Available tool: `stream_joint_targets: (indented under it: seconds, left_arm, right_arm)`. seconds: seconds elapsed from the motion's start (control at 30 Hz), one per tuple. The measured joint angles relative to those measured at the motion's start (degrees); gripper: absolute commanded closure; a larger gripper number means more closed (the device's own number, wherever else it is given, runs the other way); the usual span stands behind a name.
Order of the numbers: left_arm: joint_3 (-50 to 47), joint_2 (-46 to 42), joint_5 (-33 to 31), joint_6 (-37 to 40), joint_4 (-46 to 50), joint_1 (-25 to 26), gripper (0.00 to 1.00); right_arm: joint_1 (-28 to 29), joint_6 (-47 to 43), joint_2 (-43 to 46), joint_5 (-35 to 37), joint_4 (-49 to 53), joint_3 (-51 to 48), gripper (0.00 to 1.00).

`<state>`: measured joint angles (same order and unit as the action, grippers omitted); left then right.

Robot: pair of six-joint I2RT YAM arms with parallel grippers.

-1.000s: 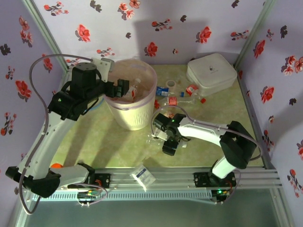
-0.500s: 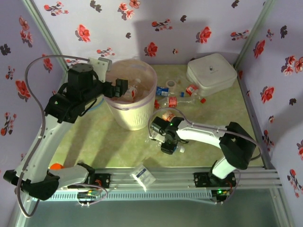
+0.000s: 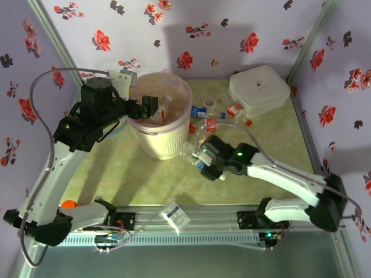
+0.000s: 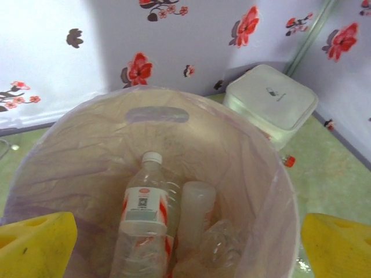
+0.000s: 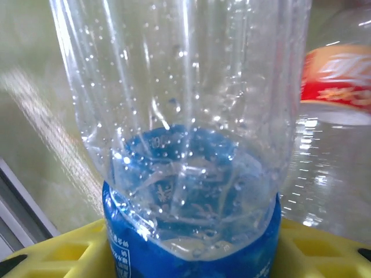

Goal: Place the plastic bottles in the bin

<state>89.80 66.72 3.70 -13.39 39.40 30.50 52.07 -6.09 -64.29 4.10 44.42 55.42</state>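
As your right gripper [image 3: 206, 163] pinches one clear blue-labelled bottle [image 5: 191, 174], your left gripper [image 4: 185, 243] gapes — three crumpled bottles [image 4: 144, 211] in the pink-lined bin [image 4: 87, 168].

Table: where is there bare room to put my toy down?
Bare table lies in front of the bin, toward the left arm, and between the white box and the right arm. Crowded: loose bottles between bin and box; just in front, the right claw grips a blue-label bottle.
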Motion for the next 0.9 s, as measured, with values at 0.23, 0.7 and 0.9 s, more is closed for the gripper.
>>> stream_joint_targets:
  seconds: [0.23, 0.7, 0.9]
  left_arm:
    - [0.52, 0.96, 6.88, -2.38, -3.06, 2.8, 0.0]
    - [4.72, 11.61, 16.7, -3.3, -8.46, 11.52, 0.06]
    - [6.62, 15.69, 19.5, -4.5, -11.26, 12.41, 0.09]
  right_arm:
    - [-13.46, 8.31, 13.49, -10.27, -10.8, 0.0, 0.51]
    - [-22.47, 27.36, 8.04, -35.15, -43.06, -1.01, 0.47]
    - [-22.12, 30.47, 6.45, -40.48, -48.74, -1.55, 0.46]
